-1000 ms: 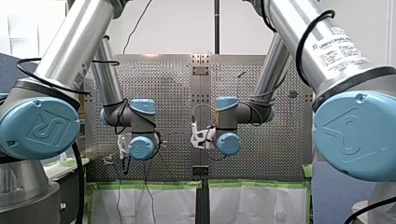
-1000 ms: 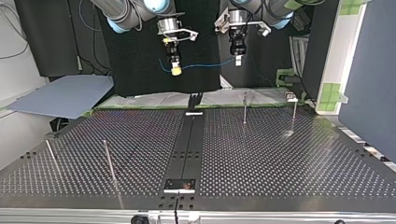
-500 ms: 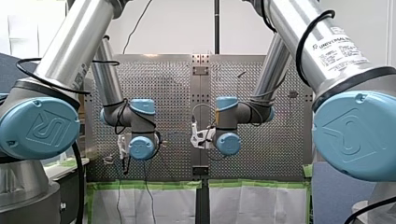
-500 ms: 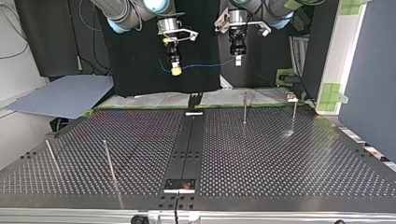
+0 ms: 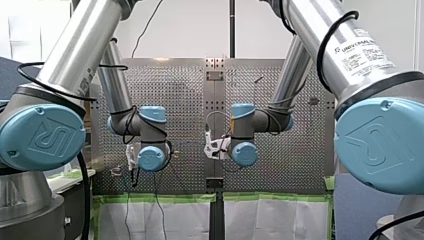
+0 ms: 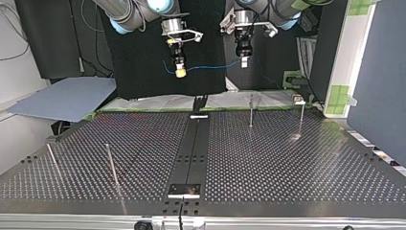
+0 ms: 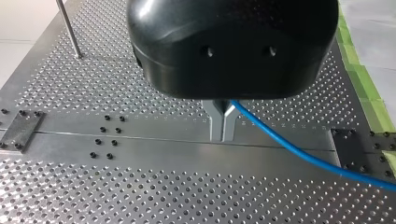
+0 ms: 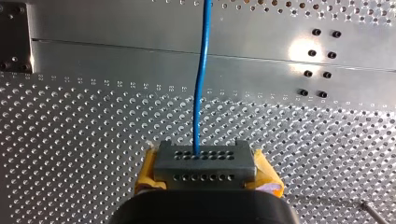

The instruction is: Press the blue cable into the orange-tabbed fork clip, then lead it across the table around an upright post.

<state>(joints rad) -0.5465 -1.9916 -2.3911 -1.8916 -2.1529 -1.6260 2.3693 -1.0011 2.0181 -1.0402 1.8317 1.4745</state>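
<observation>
Both grippers hang above the table's far edge in the top view, with the blue cable (image 6: pixel 210 66) strung between them. My left gripper (image 6: pixel 243 61) is shut on it. In the left wrist view its metal fingertips (image 7: pixel 223 127) pinch the blue cable (image 7: pixel 299 154), which runs off to one side. My right gripper (image 6: pixel 180 72), with yellow pads, is shut on the other stretch. The right wrist view has the blue cable (image 8: pixel 201 70) leaving straight ahead from my right gripper (image 8: pixel 204 163). I cannot make out an orange-tabbed clip.
Thin upright posts stand on the perforated table (image 6: pixel 287 163): two at the top view's right (image 6: pixel 251 112) (image 6: pixel 301 120) and two at its left (image 6: pixel 111 165) (image 6: pixel 51 160). A small fixture (image 6: pixel 298 100) sits by the far right post. A dark centre strip (image 6: pixel 191 153) crosses the table.
</observation>
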